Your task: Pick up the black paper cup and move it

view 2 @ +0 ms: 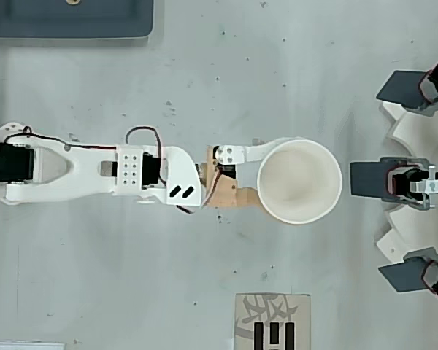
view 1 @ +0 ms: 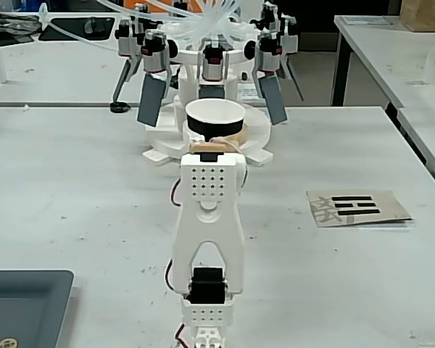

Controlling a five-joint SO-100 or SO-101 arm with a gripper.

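Note:
The black paper cup [view 1: 214,125] stands upright, black outside with a white inside [view 2: 299,181] and a white rim. My gripper [view 2: 296,182] is shut on it, one white finger and one tan finger hugging its sides, and it hangs above the table. In the overhead view my arm [view 2: 95,173] stretches from the left edge toward the right. In the fixed view the cup sits just in front of the white round machine base [view 1: 210,138], beyond my white arm [view 1: 209,225].
The machine with several grey paddle arms [view 1: 154,98] stands at the table's far end, at the right edge [view 2: 394,179] from overhead. A printed card [view 1: 357,206] lies to the right. A dark tray [view 1: 22,304] sits at the near left.

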